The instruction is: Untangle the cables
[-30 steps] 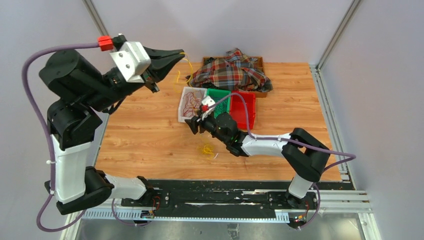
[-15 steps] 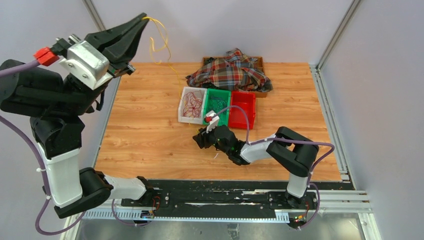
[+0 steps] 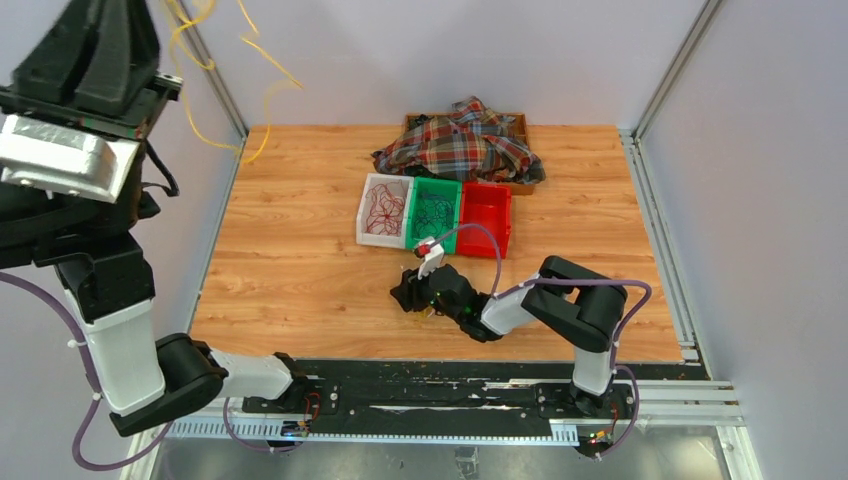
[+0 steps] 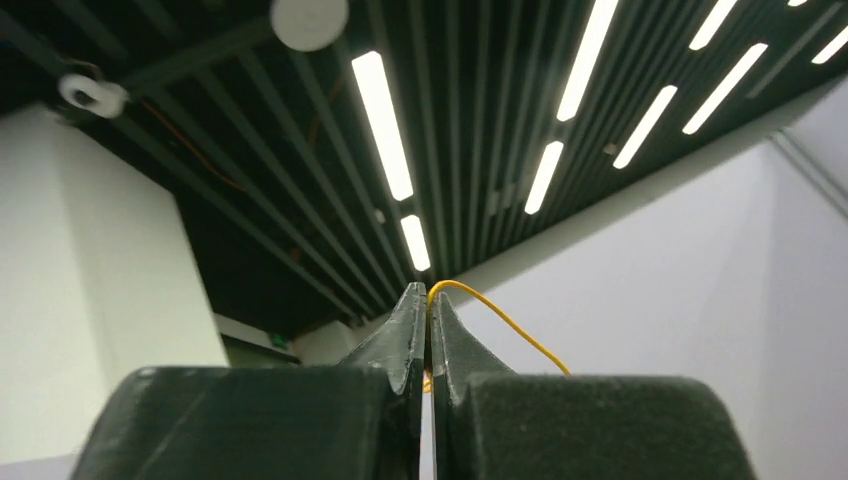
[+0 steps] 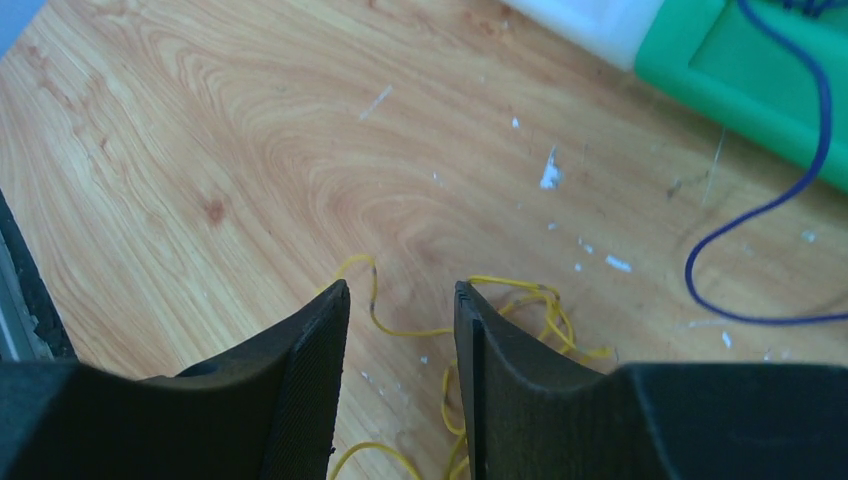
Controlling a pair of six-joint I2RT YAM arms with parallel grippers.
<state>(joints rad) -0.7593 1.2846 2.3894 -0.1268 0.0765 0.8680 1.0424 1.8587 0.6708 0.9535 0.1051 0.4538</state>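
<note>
L pincer [image 4: 428, 296] swung up high, pinching yellow cable [image 4: 500, 319] | R pincer [image 5: 400, 296] low, agape

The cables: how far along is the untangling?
Done: dark red wires lie in the white bin, dark blue wires in the green bin. In hand: the left gripper pinches a yellow strand held high. Left: a yellow tangle on the table under the open right gripper.
</note>
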